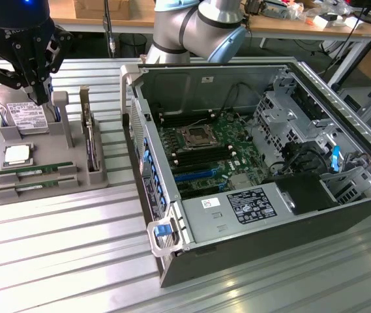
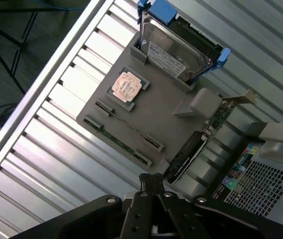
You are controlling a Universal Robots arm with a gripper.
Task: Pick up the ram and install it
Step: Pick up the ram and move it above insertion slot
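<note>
Hovering item: gripper [image 1: 42,99], black, on the arm's end, hanging over the near part of the grey holder [image 1: 68,166] at the exterior view's left.
Jaws: clenched together, grasping nothing.
Ram [image 1: 32,171]: green stick standing on edge in a slot at the holder's near end, untouched and well below the gripper.
Twin stick [image 1: 34,184]: a second one alike, in the next slot, just nearer.
Processor chip [image 1: 17,154]: square, silver, seated in the holder just beyond the ram.
Hard drive [image 1: 27,117]: silver with a white label, propped at the holder's far end, beyond the gripper.
Expansion card [image 1: 90,140]: on edge along the holder's right side.
Computer case [image 1: 250,218]: open, to the right of the holder, motherboard [image 1: 211,147] exposed.
Table [image 1: 55,261]: ribbed metal, carrying holder and case.
</note>
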